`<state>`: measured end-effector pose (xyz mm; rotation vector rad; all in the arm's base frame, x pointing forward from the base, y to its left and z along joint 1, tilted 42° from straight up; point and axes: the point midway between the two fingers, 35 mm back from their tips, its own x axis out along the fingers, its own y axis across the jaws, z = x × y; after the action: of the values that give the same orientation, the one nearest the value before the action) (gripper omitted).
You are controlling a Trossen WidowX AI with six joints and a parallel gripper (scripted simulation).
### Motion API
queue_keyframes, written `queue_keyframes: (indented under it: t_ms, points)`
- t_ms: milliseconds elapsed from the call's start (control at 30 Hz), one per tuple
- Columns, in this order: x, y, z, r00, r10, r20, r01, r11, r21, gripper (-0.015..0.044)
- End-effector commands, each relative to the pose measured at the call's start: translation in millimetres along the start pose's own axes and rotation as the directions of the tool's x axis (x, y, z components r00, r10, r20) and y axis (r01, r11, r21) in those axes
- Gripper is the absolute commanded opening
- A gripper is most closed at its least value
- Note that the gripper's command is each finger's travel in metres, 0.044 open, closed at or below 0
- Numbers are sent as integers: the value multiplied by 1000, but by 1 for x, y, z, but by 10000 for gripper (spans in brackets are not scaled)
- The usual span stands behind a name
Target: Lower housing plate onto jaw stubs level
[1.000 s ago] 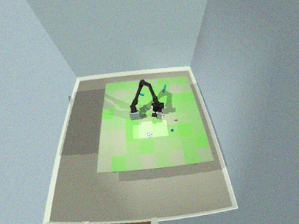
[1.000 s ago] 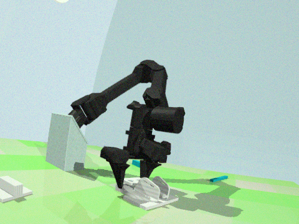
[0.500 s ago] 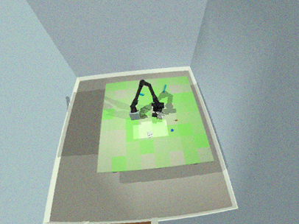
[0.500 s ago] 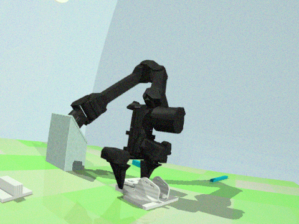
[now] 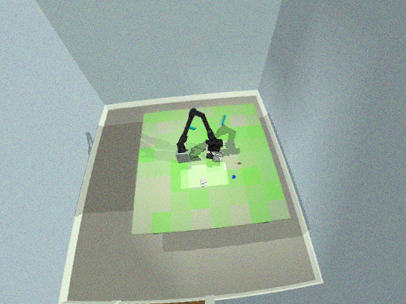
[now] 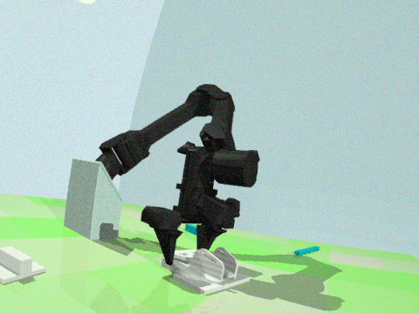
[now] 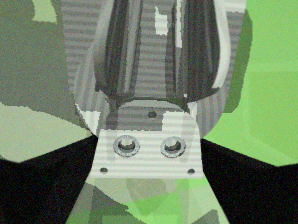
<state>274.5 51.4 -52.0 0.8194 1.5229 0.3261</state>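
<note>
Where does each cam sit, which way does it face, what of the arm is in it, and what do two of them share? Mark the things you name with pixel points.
Top: high above the green table (image 5: 162, 220), looking down; whole arm, small.
Exterior: low beside the table (image 6: 144, 301), looking across it; arm from base up, gripper (image 6: 188, 257) included.
Wrist: on the arm near the gripper (image 7: 149, 154), looking down past it; only black fingers, a white plate (image 7: 150, 162) between them.
Top and exterior share both teal bars (image 5: 224, 120) (image 6: 306, 250).

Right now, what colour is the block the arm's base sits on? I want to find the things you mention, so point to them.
Pale grey (image 5: 183, 157) (image 6: 80, 198), clearest in the exterior view.
</note>
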Motion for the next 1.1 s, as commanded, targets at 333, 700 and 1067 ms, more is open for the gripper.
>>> queue_keyframes:
  t_ms: [333, 700, 1067]
  points:
    - [3, 0, 0, 1000, 3, -5, -3, 1000, -2, 351]
    - [2, 0, 0, 1000, -1, -3, 1, 1000, -4, 404]
    - [2, 0, 0, 1000, -1, -3, 1, 1000, -4, 440]
